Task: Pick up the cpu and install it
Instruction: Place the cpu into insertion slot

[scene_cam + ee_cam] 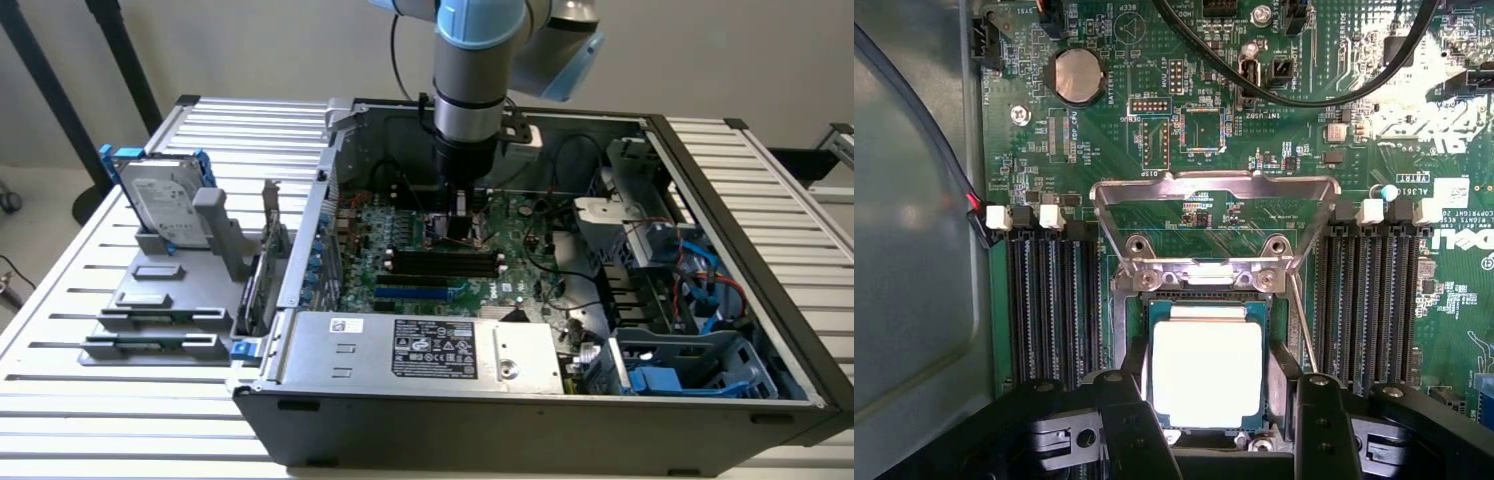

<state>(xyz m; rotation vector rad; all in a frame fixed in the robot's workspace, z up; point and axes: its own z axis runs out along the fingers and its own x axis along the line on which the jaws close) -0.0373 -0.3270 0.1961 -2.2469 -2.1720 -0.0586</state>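
Observation:
The cpu (pixel 1206 372), a flat square chip with a bright silver top and a thin green rim, sits between my two dark fingers (pixel 1137 375) in the wrist view. My gripper (pixel 1209 400) is shut on its two opposite sides. The chip is right over the socket, just below the socket's metal load plate (pixel 1204 190), which is swung open. I cannot tell whether the chip rests in the socket or hangs just above it. In the exterior view my gripper (pixel 463 225) reaches straight down into the open computer case (pixel 534 400), onto the middle of the green motherboard (pixel 414 270).
Black memory slots (pixel 1054 300) flank the socket on both sides. Black cables (pixel 1294 90) arc over the board near a coin battery (pixel 1076 75). A grey box with a white label (pixel 427 350) fills the case front. A silver hard drive with blue brackets (pixel 163 200) stands on a rack at the exterior view's left.

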